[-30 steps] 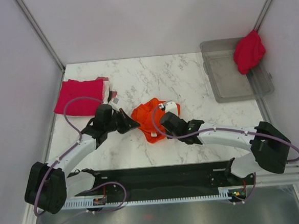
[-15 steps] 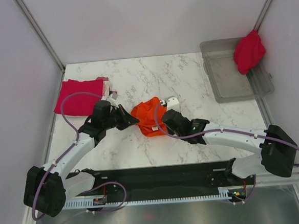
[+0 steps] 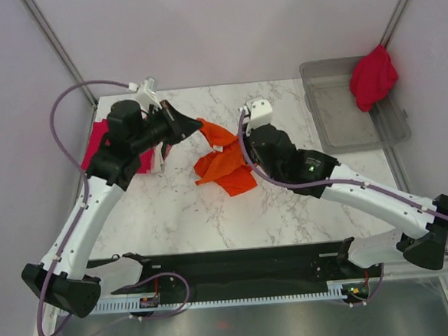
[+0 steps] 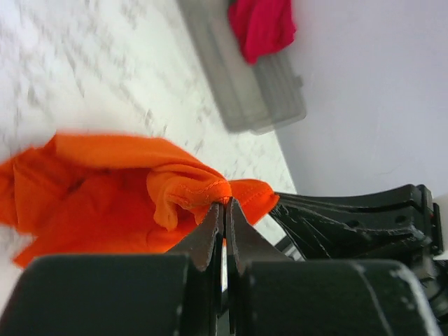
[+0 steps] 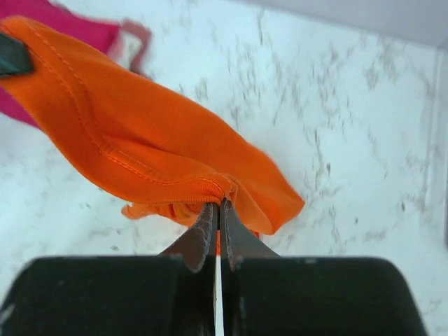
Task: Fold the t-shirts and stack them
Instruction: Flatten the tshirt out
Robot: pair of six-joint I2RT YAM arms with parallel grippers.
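Both arms have raised the orange t-shirt (image 3: 225,166) over the desk (image 3: 212,215). The left pincer (image 4: 224,208) and right pincer (image 5: 217,208) are each clamped tight on its hem. It is not yet folded. A crimson stack (image 3: 96,150) lies at the left, and another shirt (image 3: 373,77) hangs on the bin (image 3: 344,133).

Open table (image 3: 204,219) between the orange shirt (image 3: 228,168) and the arm bases (image 3: 59,286). Barred mid-table by that shirt, pinched between left gripper (image 4: 224,206) and right gripper (image 5: 217,208). Far left, 1 folded red stack (image 3: 96,150); far right, a grey bin (image 3: 355,124) with 1 red shirt (image 3: 373,77) on its rim.

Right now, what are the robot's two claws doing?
Left gripper: shut on the orange t-shirt.
Right gripper: shut on the same orange t-shirt.
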